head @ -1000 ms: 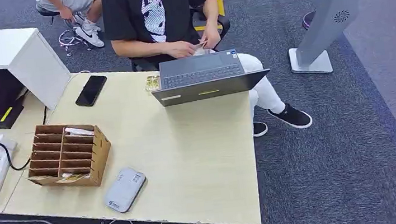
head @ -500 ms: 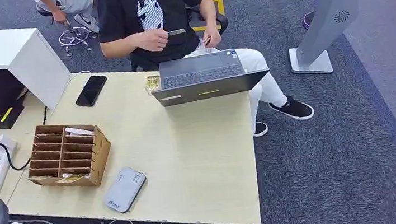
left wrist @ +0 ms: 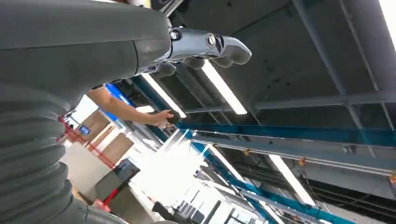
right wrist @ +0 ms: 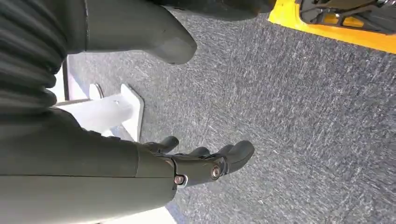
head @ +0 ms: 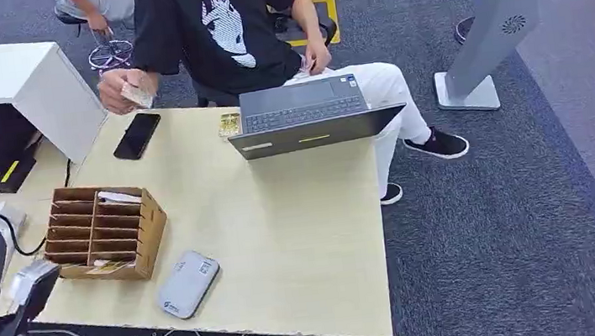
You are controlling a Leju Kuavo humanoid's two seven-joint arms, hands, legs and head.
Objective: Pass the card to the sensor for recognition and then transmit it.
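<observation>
A person in a black printed T-shirt (head: 219,25), seated behind the far edge of the pale wooden counter (head: 285,237), holds out a small pale card (head: 133,94) in one hand above the counter's far left corner, just over the black smartphone (head: 136,135) lying there. The robot's left hand (head: 33,287) comes up at the near left corner, beside the brown cardboard sorting rack (head: 103,232). In the left wrist view this left hand (left wrist: 205,46) holds nothing, its dark fingers (left wrist: 233,49) loosely extended, and beyond it the person's arm offers the card (left wrist: 172,119). The right hand (right wrist: 205,165) hangs over grey carpet, fingers slack and a little apart, gripping nothing.

The step in hand looks like taking the card from the person. To do it well, the left hand should travel along the left edge of the counter toward the far corner, passing above the rack so it is not knocked. The thumb and fingers should meet the card on its free end, away from the person's fingertips, and pinch it flat so its face stays exposed for reading. The likely sensor is the flat grey rounded device (head: 189,283) near the front edge, just beside the rack, so a grip at one end of the card will make the presentation easier
</observation>
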